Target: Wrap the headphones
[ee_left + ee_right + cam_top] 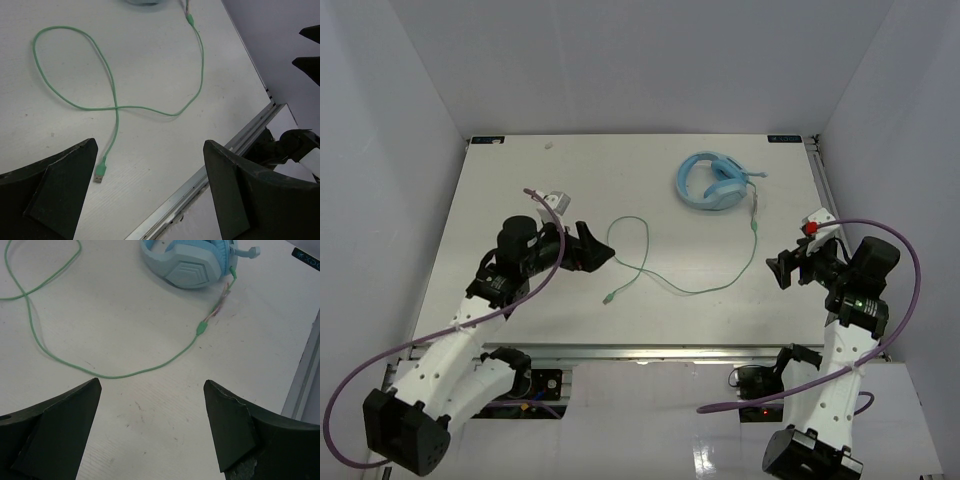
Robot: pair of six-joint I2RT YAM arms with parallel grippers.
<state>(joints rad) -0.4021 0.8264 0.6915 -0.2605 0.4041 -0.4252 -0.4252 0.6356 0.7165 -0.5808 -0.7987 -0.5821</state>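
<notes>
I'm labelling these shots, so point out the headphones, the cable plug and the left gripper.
Headphones point(192, 270): right wrist view, on the earcup's outer shell.
Plug point(101, 171): left wrist view, on its green body.
Left gripper point(150, 145): left wrist view, midway between its open fingertips.

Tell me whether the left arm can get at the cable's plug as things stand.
Probably yes. The left gripper is open, well above the plug, which lies flat on the bare table with nothing between them.

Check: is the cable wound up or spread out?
Spread out. The cable trails loose across the table from the headphones, crossing itself in one loop.
</notes>
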